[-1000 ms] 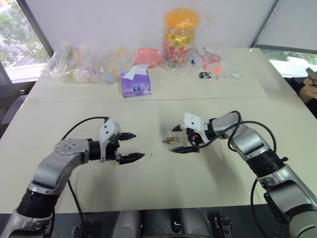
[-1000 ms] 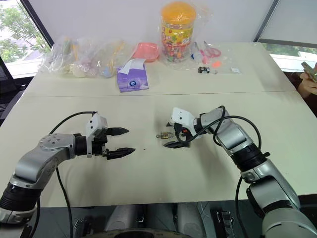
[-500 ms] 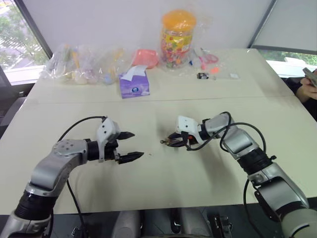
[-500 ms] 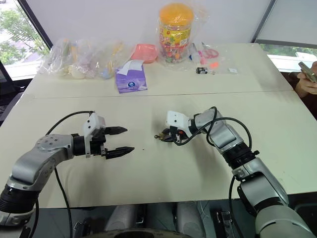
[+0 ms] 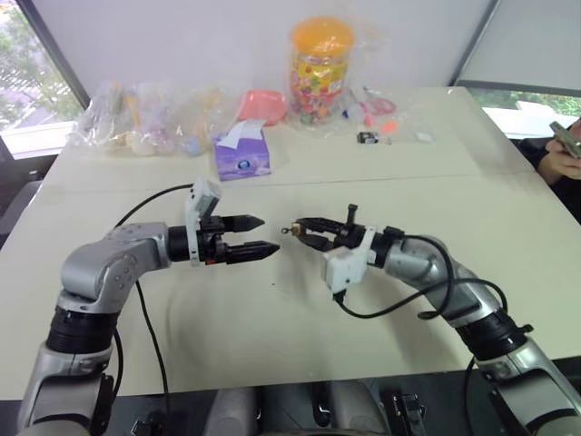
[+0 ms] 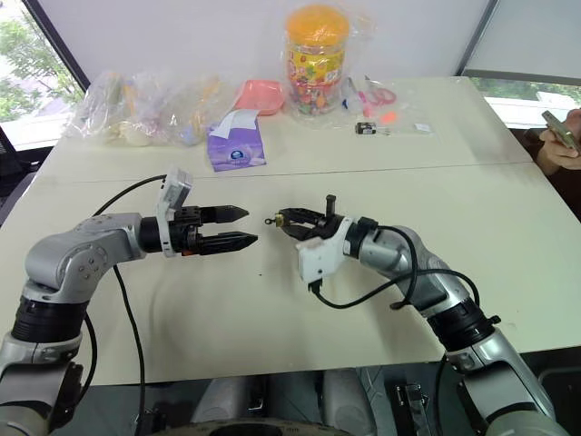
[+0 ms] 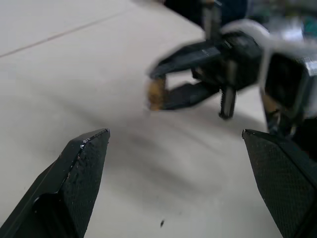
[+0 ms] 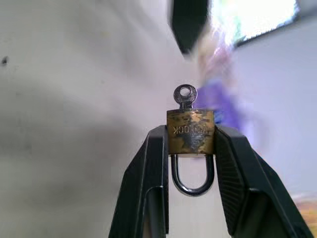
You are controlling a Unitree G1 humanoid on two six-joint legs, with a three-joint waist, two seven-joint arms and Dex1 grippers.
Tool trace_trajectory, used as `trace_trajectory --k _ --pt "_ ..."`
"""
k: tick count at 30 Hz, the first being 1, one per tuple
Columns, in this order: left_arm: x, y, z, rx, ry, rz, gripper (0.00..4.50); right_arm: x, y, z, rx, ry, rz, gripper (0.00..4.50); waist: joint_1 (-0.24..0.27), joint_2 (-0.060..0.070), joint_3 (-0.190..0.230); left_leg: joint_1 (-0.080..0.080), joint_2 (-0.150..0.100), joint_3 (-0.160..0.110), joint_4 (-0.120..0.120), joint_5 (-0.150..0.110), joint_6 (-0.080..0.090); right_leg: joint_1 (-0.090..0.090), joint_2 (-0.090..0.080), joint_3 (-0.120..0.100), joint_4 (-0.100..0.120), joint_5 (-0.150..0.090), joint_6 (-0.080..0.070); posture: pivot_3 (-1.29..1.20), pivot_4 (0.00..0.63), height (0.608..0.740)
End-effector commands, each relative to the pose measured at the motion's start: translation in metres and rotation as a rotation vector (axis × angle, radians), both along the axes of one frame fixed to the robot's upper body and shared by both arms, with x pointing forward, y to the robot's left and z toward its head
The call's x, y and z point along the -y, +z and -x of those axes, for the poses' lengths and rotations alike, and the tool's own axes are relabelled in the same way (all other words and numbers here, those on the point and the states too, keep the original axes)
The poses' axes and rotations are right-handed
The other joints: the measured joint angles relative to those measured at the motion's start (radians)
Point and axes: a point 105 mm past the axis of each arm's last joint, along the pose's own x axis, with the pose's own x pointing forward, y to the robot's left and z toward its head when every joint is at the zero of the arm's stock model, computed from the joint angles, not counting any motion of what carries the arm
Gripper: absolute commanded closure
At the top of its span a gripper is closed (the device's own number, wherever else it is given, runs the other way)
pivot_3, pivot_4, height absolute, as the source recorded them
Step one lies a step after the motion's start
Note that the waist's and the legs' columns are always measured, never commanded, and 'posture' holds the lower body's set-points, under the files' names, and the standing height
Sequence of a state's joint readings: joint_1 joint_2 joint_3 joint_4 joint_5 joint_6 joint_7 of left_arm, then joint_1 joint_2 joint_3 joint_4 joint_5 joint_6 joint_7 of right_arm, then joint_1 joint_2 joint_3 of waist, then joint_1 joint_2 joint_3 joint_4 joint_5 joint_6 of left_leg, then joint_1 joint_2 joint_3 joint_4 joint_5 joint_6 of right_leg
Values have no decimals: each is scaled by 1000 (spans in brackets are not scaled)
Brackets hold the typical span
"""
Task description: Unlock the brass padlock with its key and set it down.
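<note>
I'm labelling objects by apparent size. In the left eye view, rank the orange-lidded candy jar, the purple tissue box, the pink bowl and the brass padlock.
Largest to smallest:
1. Orange-lidded clear candy jar
2. Purple tissue box
3. Pink bowl, close to the box; it sits farther back, so unsure
4. Small brass padlock, held by the right gripper

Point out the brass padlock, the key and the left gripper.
brass padlock point(image 8: 190, 131): right wrist view, on its brass body.
key point(image 8: 184, 94): right wrist view, on its round head above the padlock.
left gripper point(image 5: 265, 234): left eye view, midway between its fingertips.
</note>
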State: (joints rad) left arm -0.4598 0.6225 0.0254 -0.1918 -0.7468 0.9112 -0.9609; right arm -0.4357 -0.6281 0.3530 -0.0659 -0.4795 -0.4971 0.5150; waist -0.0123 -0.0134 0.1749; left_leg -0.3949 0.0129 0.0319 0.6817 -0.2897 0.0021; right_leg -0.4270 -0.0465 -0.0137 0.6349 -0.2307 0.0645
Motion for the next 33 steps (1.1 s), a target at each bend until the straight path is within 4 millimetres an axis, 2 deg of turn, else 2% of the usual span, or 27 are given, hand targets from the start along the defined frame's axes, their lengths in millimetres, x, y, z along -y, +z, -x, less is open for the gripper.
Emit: trace_trajectory --k 1,9,13,18,22,29,33 --pt "4 15 -1 -1 -29 61 0 -6 16 15 167 66 5 3812 -2 0 0 0 0 0 0 0 0 0 0 0 0 0 0 0 150 737" --pt "12 16 -2 -12 -60 69 0 -5 21 15 198 61 -8 3812 0 0 0 2 1 1 0 0 -1 0 2 2 1 -1 -3 0 150 737" --pt "13 7 6 -7 -90 22 0 -5 29 15 167 58 -65 3812 0 0 0 2 1 2 0 0 -1 0 1 3 1 -2 -3 0 150 737" --pt "15 6 5 0 -83 24 0 -9 30 20 140 87 -76 3812 1 0 0 2 1 2 0 0 -1 0 1 3 1 -2 -3 0 150 737" --pt "16 9 2 10 -68 40 1200 -10 32 22 137 96 -73 3812 1 0 0 2 1 2 0 0 -1 0 1 3 1 -2 -3 0 150 737" --pt "18 10 1 12 -67 48 4354 -11 31 24 123 100 -74 3812 1 0 0 2 1 2 0 0 -1 0 1 3 1 -2 -3 0 150 737" --pt "18 9 2 15 -72 44 4439 -11 31 25 115 96 -71 3812 1 -1 0 2 1 2 0 0 -1 0 1 3 1 -2 -3 0 150 737"
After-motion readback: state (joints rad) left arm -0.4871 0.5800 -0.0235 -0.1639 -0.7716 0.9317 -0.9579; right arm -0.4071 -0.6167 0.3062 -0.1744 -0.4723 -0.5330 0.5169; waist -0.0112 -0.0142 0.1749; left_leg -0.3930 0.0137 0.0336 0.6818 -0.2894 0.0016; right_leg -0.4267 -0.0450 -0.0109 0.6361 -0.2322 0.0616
